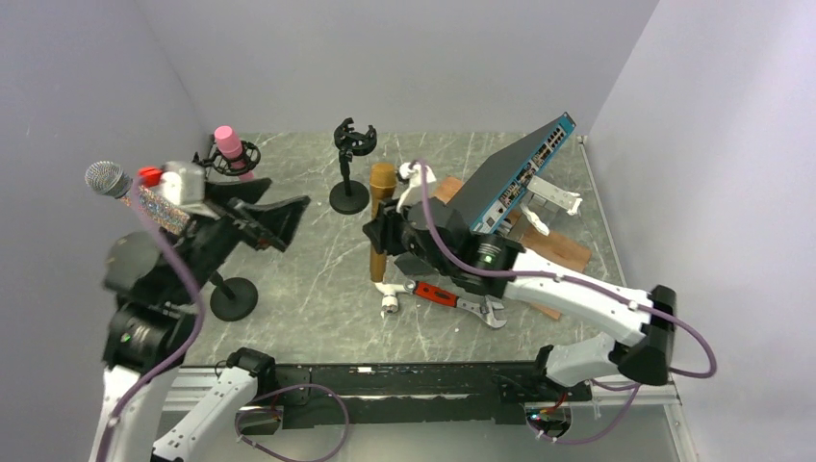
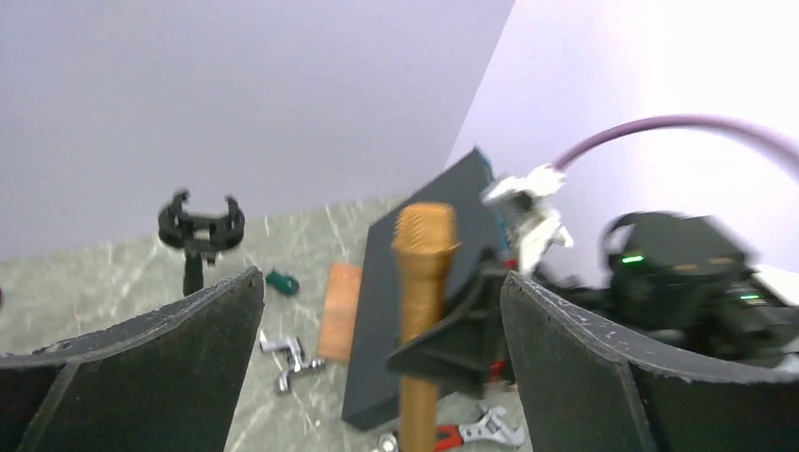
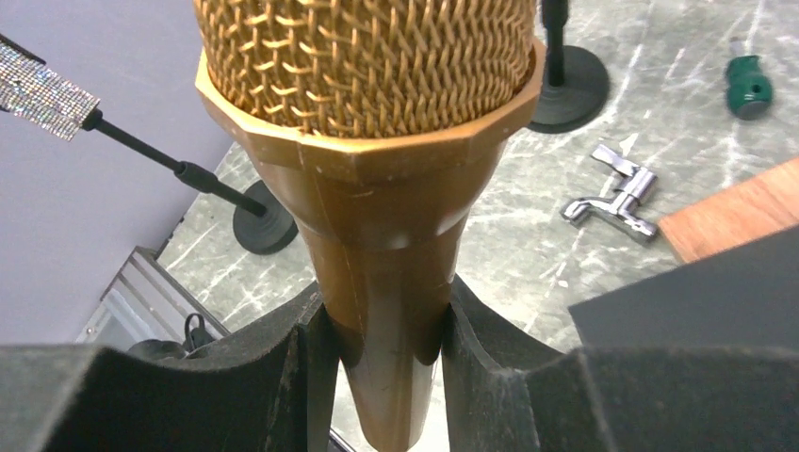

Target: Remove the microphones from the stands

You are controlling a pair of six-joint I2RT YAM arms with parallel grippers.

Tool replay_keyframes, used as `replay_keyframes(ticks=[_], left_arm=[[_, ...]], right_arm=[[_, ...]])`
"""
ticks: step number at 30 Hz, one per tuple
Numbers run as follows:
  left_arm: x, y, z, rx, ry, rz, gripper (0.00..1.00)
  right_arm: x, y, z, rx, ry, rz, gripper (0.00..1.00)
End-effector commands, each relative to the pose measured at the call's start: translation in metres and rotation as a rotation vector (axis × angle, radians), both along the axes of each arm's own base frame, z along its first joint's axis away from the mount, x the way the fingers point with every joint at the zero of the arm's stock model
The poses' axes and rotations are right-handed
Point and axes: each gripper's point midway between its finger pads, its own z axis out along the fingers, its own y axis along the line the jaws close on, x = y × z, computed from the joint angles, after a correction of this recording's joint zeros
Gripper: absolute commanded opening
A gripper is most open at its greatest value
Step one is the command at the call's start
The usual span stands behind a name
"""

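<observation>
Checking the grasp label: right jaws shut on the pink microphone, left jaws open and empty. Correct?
Not quite. The right jaws are shut on the gold microphone, not a pink one; the right wrist view shows it. The left jaws are open and empty, as stated.

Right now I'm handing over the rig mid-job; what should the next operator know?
Left gripper: open, empty, raised at the left.
Right gripper: shut on the gold microphone, held upright.
Stand: clip empty, just behind the microphone.
Done: microphone is out of the stand.
Left: probably set it down and let go.
</observation>
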Motion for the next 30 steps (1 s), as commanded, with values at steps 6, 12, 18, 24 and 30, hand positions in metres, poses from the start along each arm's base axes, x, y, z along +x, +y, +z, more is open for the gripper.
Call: replay_keyframes(ticks=[6, 12, 18, 24, 30], left_arm=[[-0.035, 0.033, 0.031, -0.027, -0.042, 0.118, 0.99], [-0.035, 0.04, 0.021, -0.018, 0.011, 0.156, 0.99], [-0.034, 0.037, 0.01, -0.009, 0.041, 0.141, 0.99], [-0.027, 0.03, 0.001, -0.013, 0.061, 0.114, 0.99], [-0.014, 0.028, -0.014, 0.01, 0.127, 0.13, 0.99]], right_arm=[[-0.008, 0.092, -0.059, -0.13, 0.3, 0.183, 0.0], [-0.011, 0.115, -0.13, -0.255, 0.47, 0.214, 0.0], [-0.022, 0.106, -0.189, -0.311, 0.578, 0.214, 0.0], [-0.02, 0.086, -0.233, -0.394, 0.609, 0.14, 0.0], [-0.016, 0.072, -0.256, -0.459, 0.613, 0.102, 0.08]])
